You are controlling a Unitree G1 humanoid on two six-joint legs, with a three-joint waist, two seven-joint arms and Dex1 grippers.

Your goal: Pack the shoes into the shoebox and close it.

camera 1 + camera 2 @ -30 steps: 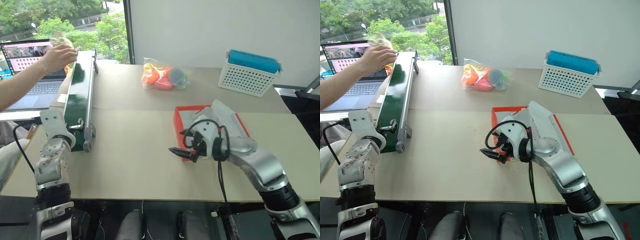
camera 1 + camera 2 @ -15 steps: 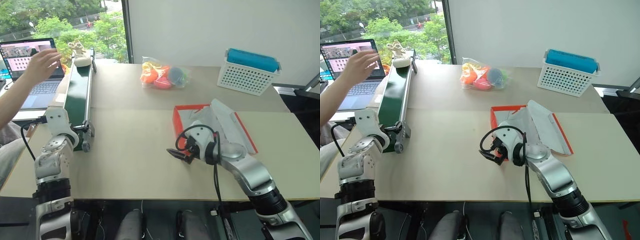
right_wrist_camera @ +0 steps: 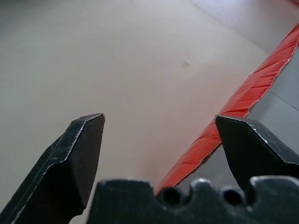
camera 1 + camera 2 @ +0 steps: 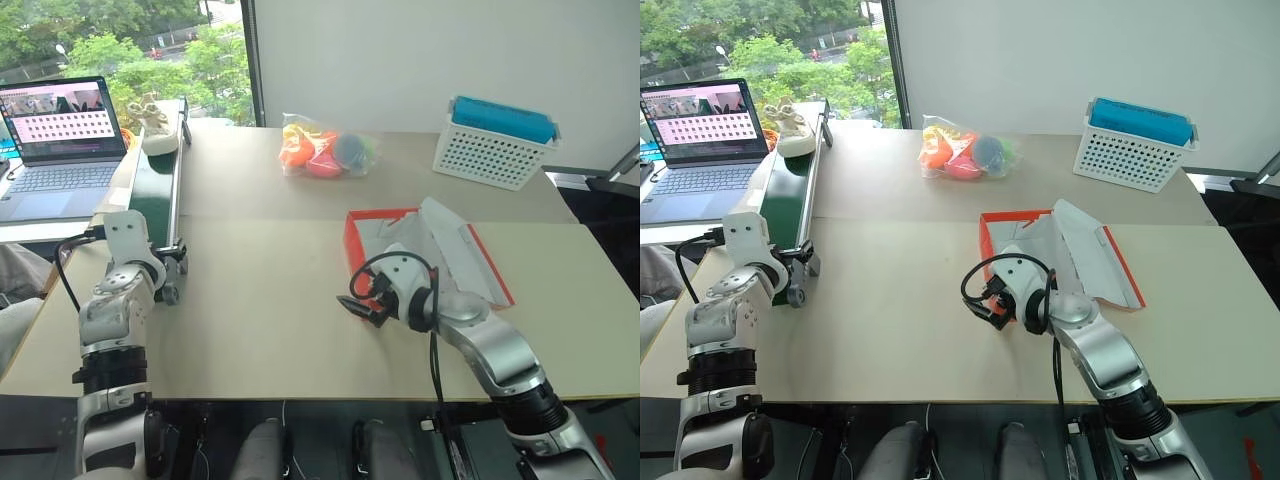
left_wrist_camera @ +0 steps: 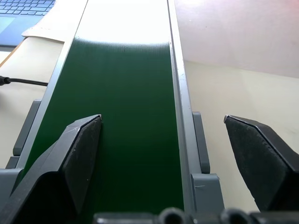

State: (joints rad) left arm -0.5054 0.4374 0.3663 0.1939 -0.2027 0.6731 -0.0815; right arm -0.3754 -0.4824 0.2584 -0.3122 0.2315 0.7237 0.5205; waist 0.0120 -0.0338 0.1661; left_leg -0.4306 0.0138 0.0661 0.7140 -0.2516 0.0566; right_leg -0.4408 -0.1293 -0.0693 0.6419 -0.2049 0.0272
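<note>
Orange-red shoebox point(image 4: 425, 250) just beside open right hand point(image 4: 362, 302)

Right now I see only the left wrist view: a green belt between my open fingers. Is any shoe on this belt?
Observer: Yes, one cream shoe sits at the far end of the conveyor, beside the laptop.
Operator: And where should it go?
Observer: The shoebox lies open on the table, to the conveyor's right.
Operator: Is my other arm holding anything?
Observer: No, the right gripper is open and empty, at the box's near left corner.
</note>
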